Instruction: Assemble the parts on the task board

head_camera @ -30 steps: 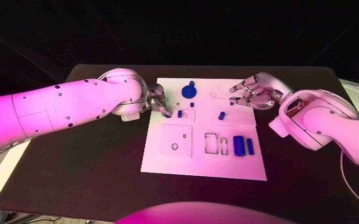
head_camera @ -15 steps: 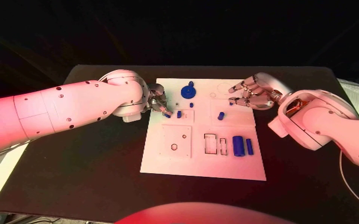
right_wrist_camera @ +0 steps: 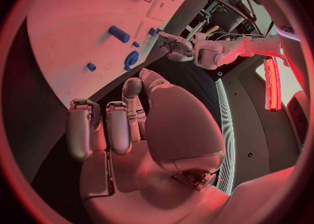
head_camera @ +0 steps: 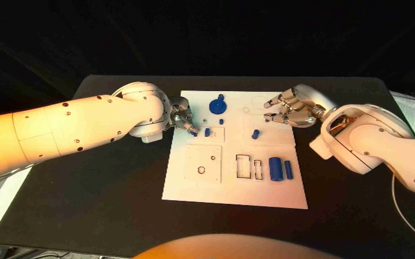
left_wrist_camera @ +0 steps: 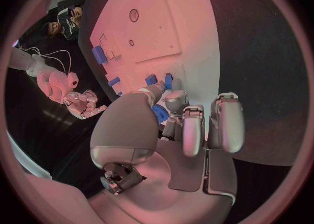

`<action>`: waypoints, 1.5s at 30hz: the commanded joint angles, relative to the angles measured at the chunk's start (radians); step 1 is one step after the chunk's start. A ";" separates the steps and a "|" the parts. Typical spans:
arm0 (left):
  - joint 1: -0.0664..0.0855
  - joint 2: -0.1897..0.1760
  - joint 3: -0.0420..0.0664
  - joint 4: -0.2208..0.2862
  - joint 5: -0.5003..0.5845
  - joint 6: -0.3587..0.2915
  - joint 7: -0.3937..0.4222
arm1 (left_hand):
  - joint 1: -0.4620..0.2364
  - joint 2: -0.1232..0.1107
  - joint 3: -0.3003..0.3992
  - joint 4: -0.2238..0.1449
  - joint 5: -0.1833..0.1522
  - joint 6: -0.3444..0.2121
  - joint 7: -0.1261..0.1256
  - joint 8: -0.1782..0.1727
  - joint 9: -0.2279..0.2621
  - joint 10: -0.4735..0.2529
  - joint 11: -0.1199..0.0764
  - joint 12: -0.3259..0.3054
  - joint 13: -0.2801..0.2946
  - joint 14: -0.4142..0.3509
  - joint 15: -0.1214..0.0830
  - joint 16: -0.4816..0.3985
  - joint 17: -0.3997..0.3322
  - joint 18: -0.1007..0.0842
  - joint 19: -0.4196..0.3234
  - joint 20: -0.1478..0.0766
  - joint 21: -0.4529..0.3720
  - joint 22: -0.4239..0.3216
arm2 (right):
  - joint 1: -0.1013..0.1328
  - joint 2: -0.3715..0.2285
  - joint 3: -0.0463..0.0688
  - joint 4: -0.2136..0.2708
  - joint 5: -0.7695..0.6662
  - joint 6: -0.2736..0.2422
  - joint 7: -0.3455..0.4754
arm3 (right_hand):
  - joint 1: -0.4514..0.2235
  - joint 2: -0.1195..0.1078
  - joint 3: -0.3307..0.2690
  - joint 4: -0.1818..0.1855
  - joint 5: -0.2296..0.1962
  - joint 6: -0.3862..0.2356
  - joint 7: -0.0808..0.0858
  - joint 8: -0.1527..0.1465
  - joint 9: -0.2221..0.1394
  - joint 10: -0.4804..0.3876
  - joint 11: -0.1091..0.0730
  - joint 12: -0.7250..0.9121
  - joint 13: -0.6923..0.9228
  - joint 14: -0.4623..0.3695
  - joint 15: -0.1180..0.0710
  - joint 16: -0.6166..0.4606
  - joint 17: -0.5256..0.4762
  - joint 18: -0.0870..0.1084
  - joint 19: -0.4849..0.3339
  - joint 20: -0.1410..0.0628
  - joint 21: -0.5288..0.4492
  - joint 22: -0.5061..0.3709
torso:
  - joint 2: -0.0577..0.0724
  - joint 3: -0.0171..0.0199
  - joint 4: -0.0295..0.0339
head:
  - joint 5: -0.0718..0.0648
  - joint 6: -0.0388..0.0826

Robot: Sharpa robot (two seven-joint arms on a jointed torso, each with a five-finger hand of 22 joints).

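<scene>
The white task board (head_camera: 259,194) lies mid-table. My left hand (head_camera: 182,119) is at the board's left edge and pinches a small blue part (head_camera: 192,131) (left_wrist_camera: 159,113) low over the board. Another small blue part (head_camera: 207,131) stands just beside it. My right hand (head_camera: 288,110) hovers over the board's far right corner with its fingers apart and nothing in them. A blue round gear-like part (head_camera: 218,104) (right_wrist_camera: 131,58) sits at the far middle. A blue peg (head_camera: 256,133) (right_wrist_camera: 119,33) lies near the centre.
A blue cylinder (head_camera: 275,168) and a blue bar (head_camera: 288,169) lie side by side on the board's right half. A tiny blue piece (head_camera: 222,121) sits below the gear. A square plate with two round holes fills the near left of the board. Black table (head_camera: 104,211) surrounds it.
</scene>
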 commanded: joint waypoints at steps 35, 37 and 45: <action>-0.008 0.012 0.001 0.001 -0.033 0.069 -0.021 | -0.001 -0.008 0.104 -0.091 0.005 0.004 -0.012 0.008 0.003 0.007 -0.001 0.007 0.000 0.105 -0.010 0.003 0.263 -0.001 0.012 -0.003 0.008 0.085 | -0.004 0.001 0.000 0.001 -0.003 0.028 0.011 | 0.008 0.001 0.001 0.006 0.008 0.005 0.000 -0.005 0.001 -0.008 -0.001 -0.001 0.001 0.068 -0.003 0.004 0.086 0.014 -0.007 0.000 -0.007 0.007 | 0.000 0.0013 -0.0011 | 0.005 -0.002; -0.008 0.012 0.001 0.001 -0.033 0.071 -0.022 | -0.001 -0.008 0.104 -0.091 0.005 0.004 -0.012 0.008 0.003 0.007 -0.001 0.007 0.000 0.105 -0.010 0.003 0.263 -0.001 0.012 -0.003 0.008 0.085 | -0.004 0.001 0.000 0.001 -0.003 0.029 0.011 | 0.008 0.001 0.001 0.006 0.008 0.005 0.000 -0.005 0.001 -0.008 -0.001 -0.001 0.001 0.068 -0.003 0.004 0.086 0.014 -0.007 0.000 -0.007 0.007 | 0.000 0.0014 -0.0012 | 0.004 -0.002; -0.009 0.015 0.001 -0.002 -0.028 0.082 -0.024 | -0.005 -0.009 0.109 -0.090 0.005 0.004 -0.011 0.010 0.004 0.008 -0.001 0.007 0.001 0.105 -0.010 0.003 0.263 -0.001 0.012 -0.003 0.009 0.085 | -0.005 0.002 0.000 0.001 -0.003 0.030 0.012 | 0.008 0.001 0.001 0.006 0.008 0.005 0.000 -0.005 0.001 -0.008 -0.001 -0.001 0.001 0.068 -0.003 0.004 0.086 0.014 -0.007 0.000 -0.007 0.007 | 0.000 0.0011 -0.0003 | 0.006 -0.003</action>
